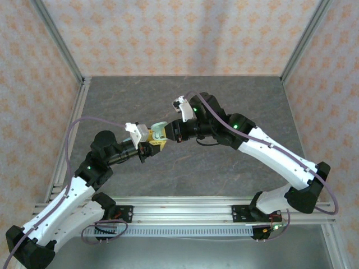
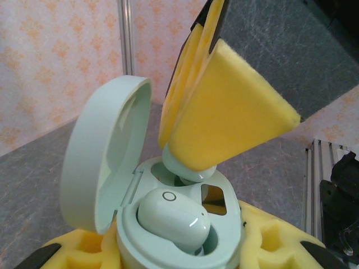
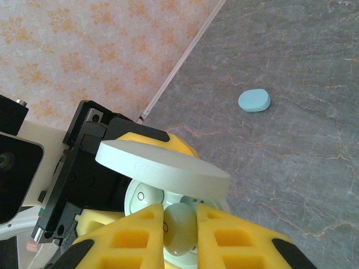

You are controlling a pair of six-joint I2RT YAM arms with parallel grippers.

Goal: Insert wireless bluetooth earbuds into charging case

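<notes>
One earbud [image 2: 174, 216] sits in the open green case [image 2: 101, 162], bottom middle. The left gripper [image 1: 155, 142] squeezes the case. The right gripper [image 3: 179, 224] pinches the second earbud [image 2: 188, 170] over its empty hole.

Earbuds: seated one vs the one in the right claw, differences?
The seated earbud lies in the near well of the charging case, untouched; the held earbud is pinched in the right claw. The seated earbud shows its whole top; the held earbud is mostly hidden by yellow pads, at the far well, not yet down. Both are glossy whitish-green.
</notes>
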